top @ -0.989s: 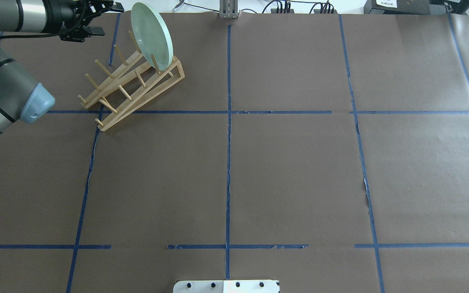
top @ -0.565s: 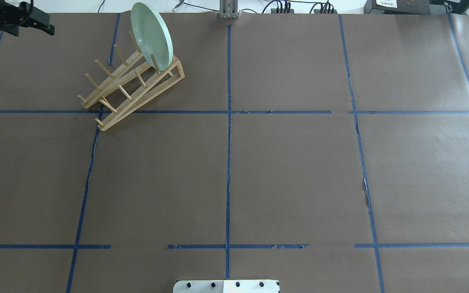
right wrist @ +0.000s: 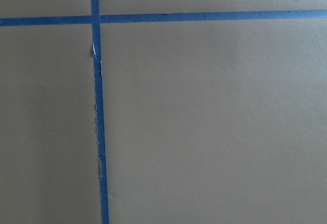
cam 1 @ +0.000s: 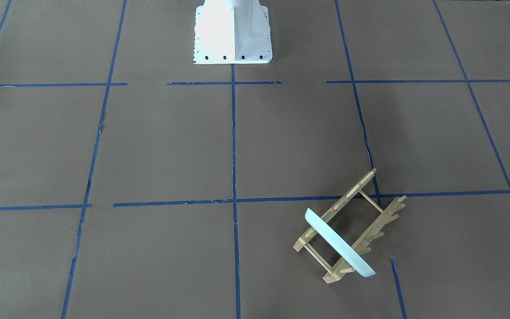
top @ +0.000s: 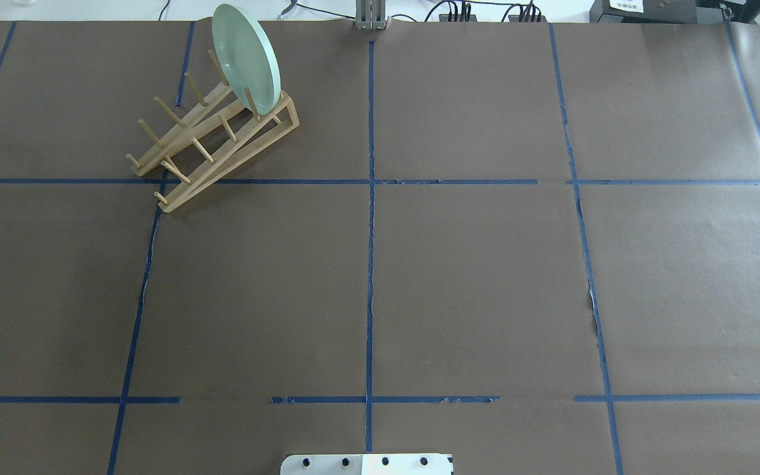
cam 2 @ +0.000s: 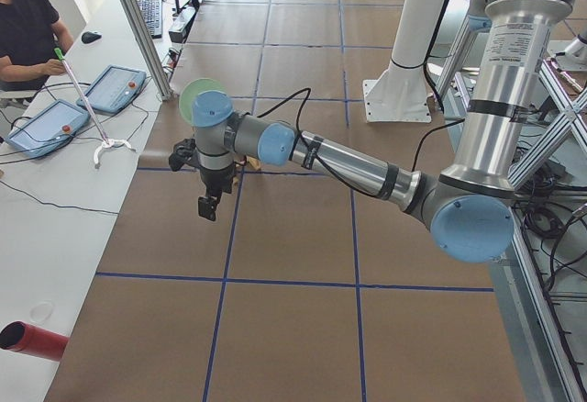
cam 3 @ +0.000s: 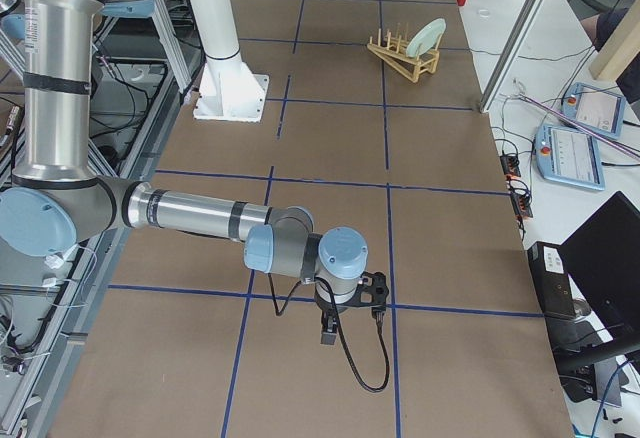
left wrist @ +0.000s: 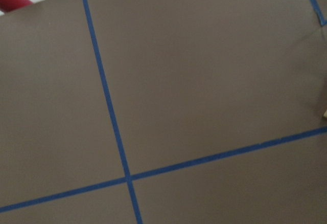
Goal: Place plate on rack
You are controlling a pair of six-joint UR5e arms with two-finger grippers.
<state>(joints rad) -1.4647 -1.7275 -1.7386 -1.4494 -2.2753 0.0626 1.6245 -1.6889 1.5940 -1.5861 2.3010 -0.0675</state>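
The pale mint-green plate [top: 246,56] stands on edge between the pegs at the far end of the light wooden rack [top: 215,148], leaning slightly. Both also show in the front-facing view, plate [cam 1: 339,243] and rack [cam 1: 370,208], and small in the right view, plate [cam 3: 430,36] and rack. My left gripper [cam 2: 209,209] shows only in the left view, hanging above the table to the near side of the rack, apart from it; I cannot tell whether it is open. My right gripper [cam 3: 328,336] shows only in the right view, far from the rack; I cannot tell its state.
The table is covered in brown paper with a blue tape grid. The white robot base [cam 1: 233,31] stands at the table's near-robot edge. A red cylinder [cam 2: 32,340] lies off the table's left end. An operator [cam 2: 23,26] sits beside tablets.
My left arm and gripper have pulled back to the left and out of the overhead view. The plate and rack have not moved.
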